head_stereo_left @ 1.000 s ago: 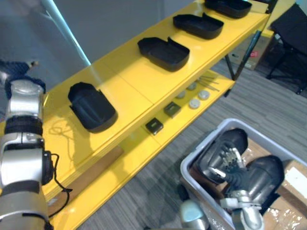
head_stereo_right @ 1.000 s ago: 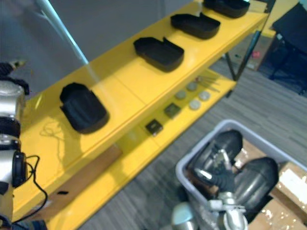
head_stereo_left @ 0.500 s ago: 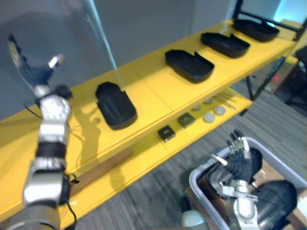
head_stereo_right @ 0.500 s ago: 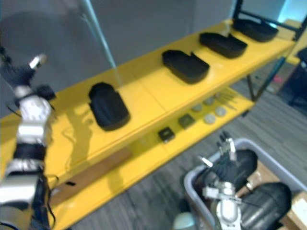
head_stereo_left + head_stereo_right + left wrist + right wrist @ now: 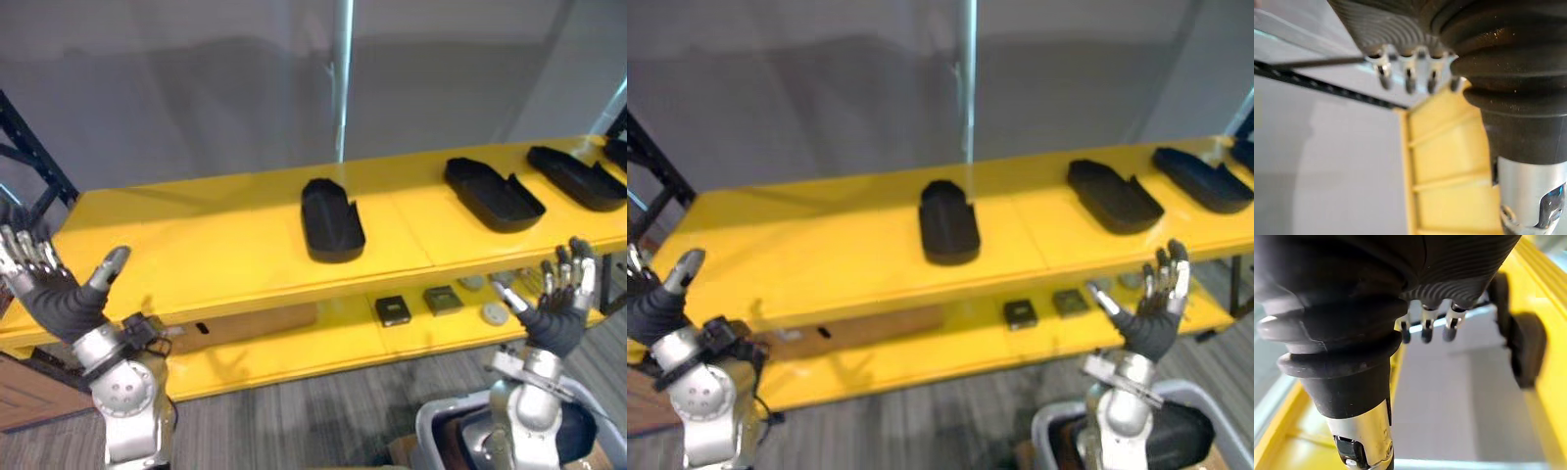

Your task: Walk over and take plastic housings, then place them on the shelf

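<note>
At least 3 black plastic housings (image 5: 331, 219) lie apart along the yellow shelf (image 5: 196, 259); possibly another sits in the grey bin (image 5: 1050, 428). The left hand (image 5: 54, 294) and right hand (image 5: 558, 313) hover splayed, empty. Next: reach over the shelf.

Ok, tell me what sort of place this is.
Probably a workshop or factory storage area: a long yellow shelf holds black housings in a row, small parts lie on its lower level, and a grey bin stands nearby.
</note>
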